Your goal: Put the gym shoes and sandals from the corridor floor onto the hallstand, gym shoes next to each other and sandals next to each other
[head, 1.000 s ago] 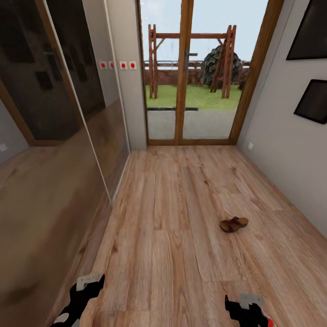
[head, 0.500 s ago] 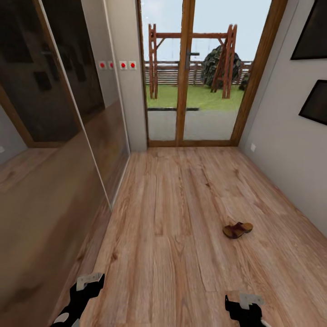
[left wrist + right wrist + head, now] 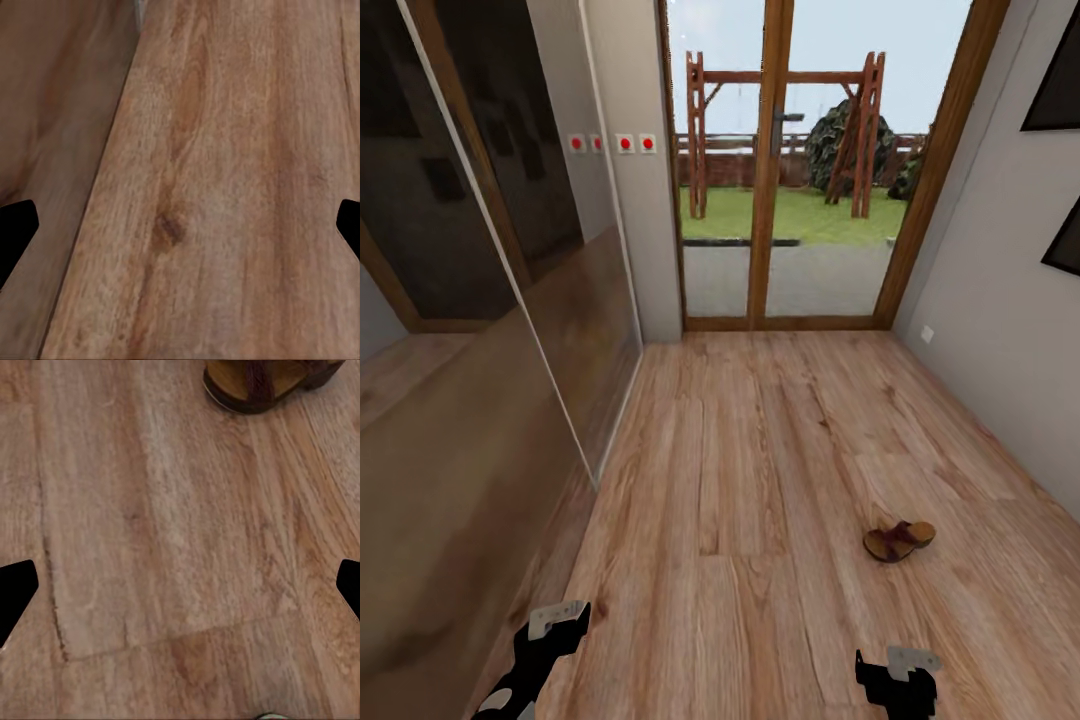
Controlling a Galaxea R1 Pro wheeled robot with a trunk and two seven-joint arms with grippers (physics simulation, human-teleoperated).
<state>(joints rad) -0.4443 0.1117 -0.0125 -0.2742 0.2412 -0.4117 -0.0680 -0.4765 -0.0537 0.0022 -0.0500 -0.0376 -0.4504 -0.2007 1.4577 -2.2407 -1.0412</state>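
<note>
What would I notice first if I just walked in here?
Probably the lone brown sandal lying on the wooden floor, ahead and to the right, close to the right claw. Past it, at the far end of the corridor, a tall glass door shows green grass and a wooden swing frame outside.
</note>
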